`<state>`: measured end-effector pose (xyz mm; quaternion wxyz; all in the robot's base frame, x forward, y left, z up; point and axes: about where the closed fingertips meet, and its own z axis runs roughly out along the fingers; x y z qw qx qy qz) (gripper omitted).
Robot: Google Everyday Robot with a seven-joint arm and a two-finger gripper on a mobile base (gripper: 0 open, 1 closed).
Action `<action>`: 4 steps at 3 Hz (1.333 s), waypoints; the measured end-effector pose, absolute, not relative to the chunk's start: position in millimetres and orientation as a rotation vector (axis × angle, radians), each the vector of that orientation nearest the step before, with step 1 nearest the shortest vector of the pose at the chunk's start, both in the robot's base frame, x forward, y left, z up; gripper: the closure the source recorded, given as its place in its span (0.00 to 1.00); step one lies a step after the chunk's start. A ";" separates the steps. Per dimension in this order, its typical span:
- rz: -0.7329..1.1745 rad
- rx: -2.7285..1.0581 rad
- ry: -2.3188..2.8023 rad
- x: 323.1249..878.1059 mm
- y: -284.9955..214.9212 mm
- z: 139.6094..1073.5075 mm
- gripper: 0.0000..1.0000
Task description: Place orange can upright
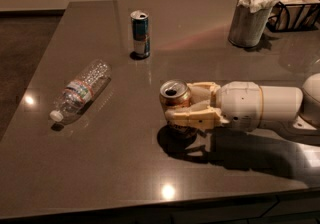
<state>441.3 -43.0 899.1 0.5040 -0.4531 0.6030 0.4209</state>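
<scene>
The gripper (181,104) is opening around the upright orange can (174,96), apparently on the table (120,168), well apart from blue can (140,34) and bottle (80,90).

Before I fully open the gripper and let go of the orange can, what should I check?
1. The orange can is upright, opening on top: ok.
2. The gripper is opening around the can's sides: ok.
3. Can's base resting on the table: cannot tell, there is dark shadow under it.
4. The blue can and the lying bottle are well apart from it: ok.
5. Can released: not ok, not yet done.
</scene>
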 end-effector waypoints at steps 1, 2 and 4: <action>1.039 -1.039 1.433 443.0 -45.5 895.5 0.58; 1.039 -1.046 1.432 442.3 -43.1 896.9 0.35; 1.041 -1.055 1.427 441.1 -39.0 898.8 0.00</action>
